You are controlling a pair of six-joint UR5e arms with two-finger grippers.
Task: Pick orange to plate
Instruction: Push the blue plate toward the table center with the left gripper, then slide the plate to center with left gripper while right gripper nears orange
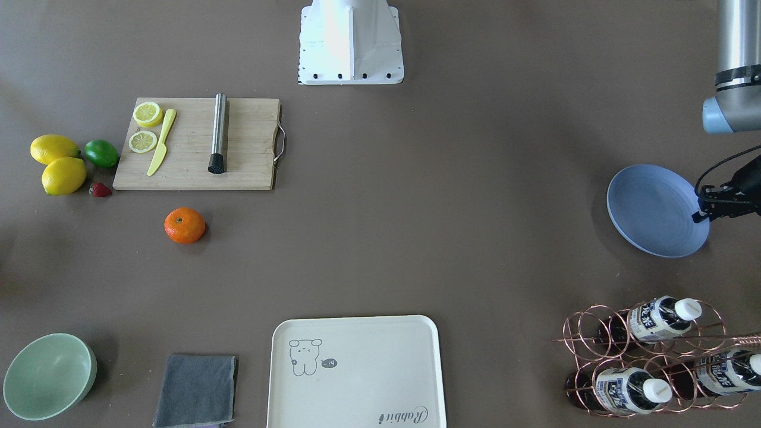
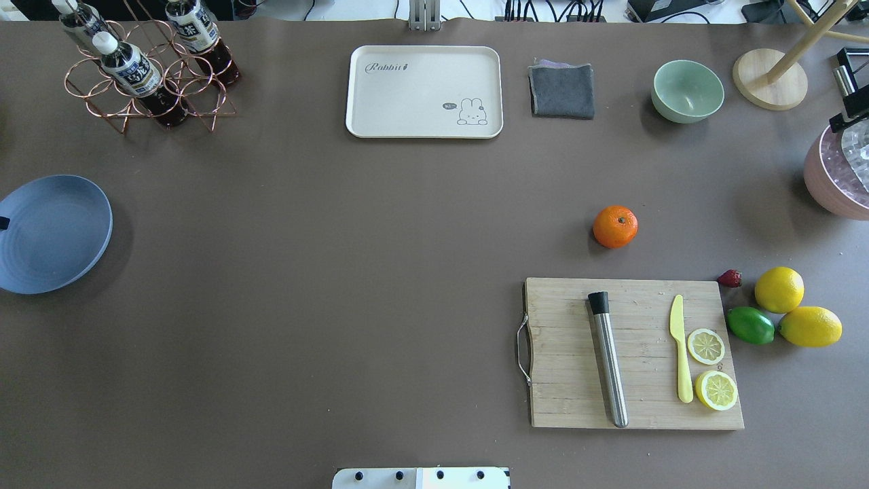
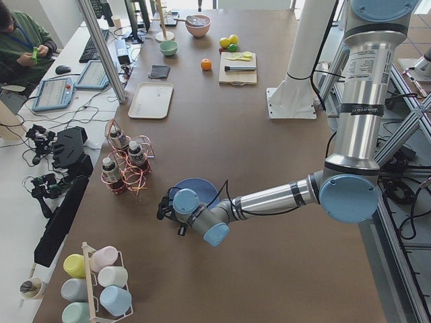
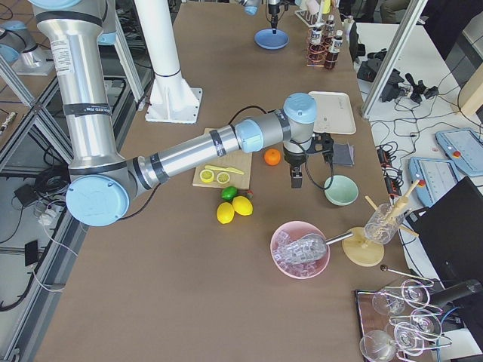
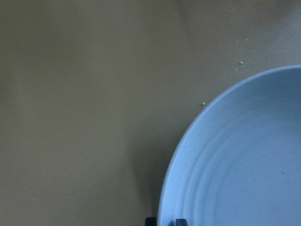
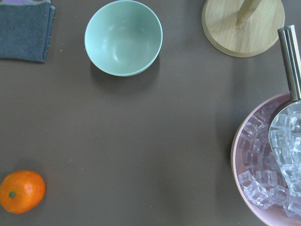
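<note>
The orange (image 1: 185, 225) lies alone on the brown table just beyond the cutting board, and it also shows in the overhead view (image 2: 615, 226) and the right wrist view (image 6: 22, 191). Far across the table is the blue plate (image 1: 651, 208), which casts a wide shadow and looks tilted. My left gripper (image 1: 700, 213) is shut on its rim, and the left wrist view shows the fingertips (image 5: 181, 221) at the plate (image 5: 244, 160) edge. My right gripper (image 4: 295, 181) hangs above the table between the orange and the green bowl. It is open.
A cutting board (image 2: 635, 353) holds a steel muddler, a yellow knife and lemon slices. Lemons (image 2: 779, 289), a lime (image 2: 750, 325) and a strawberry lie beside it. A green bowl (image 2: 687, 90), grey cloth (image 2: 561, 89), cream tray (image 2: 424, 92), bottle rack (image 2: 146, 68) and pink ice bowl (image 2: 838, 176) line the far side.
</note>
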